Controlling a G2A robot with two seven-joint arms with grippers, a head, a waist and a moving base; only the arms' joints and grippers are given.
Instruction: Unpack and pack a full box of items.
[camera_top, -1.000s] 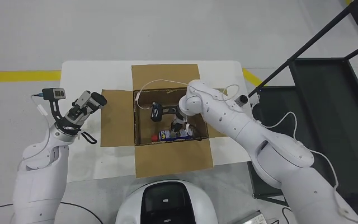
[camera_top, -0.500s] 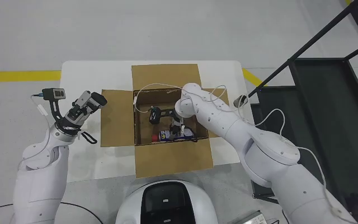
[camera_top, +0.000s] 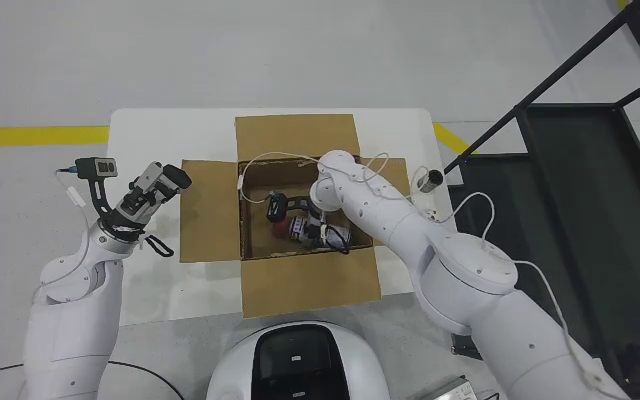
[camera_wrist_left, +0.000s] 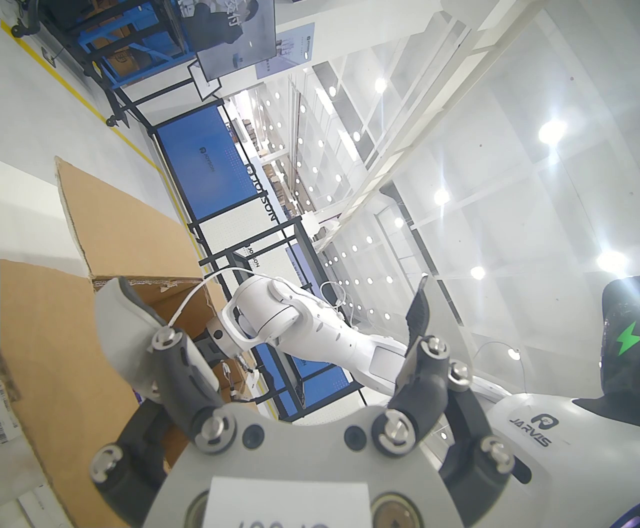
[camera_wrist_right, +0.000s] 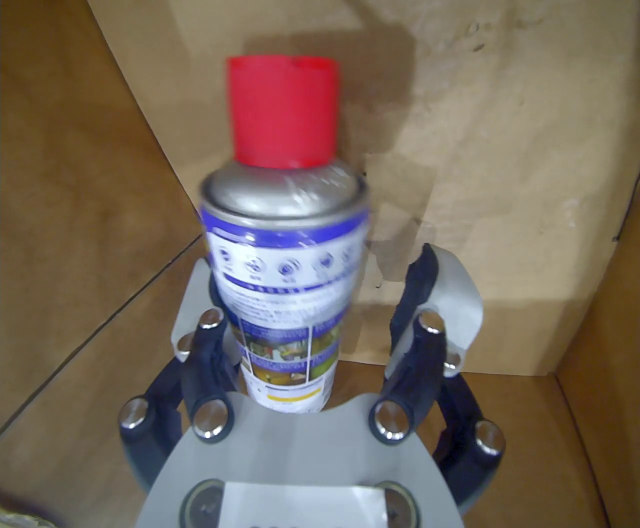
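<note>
An open cardboard box (camera_top: 297, 136) stands mid-table with its flaps folded out. Inside it, a spray can (camera_wrist_right: 287, 260) with a red cap (camera_wrist_right: 281, 110) and a blue-and-white label sits between the fingers of my right gripper (camera_wrist_right: 325, 305). One finger (camera_wrist_right: 205, 330) touches the can; the other finger (camera_wrist_right: 430, 300) stands apart from it, so the gripper is open. From above, the can (camera_top: 293, 227) and right gripper (camera_top: 308, 228) are low in the box. My left gripper (camera_top: 165, 180) hangs open left of the box, its fingers (camera_wrist_left: 125, 310) pointing upward and holding nothing.
The box walls (camera_wrist_right: 500, 150) close in around the can. A white cable (camera_top: 275, 153) loops over the box's rim. A black metal rack (camera_top: 560, 150) stands right of the table (camera_top: 170, 130). Bare table lies left of the box.
My right arm has pushed deeper into the box, and the can now sits between its fingers, shifted from the box's near wall. The left arm has kept still.
</note>
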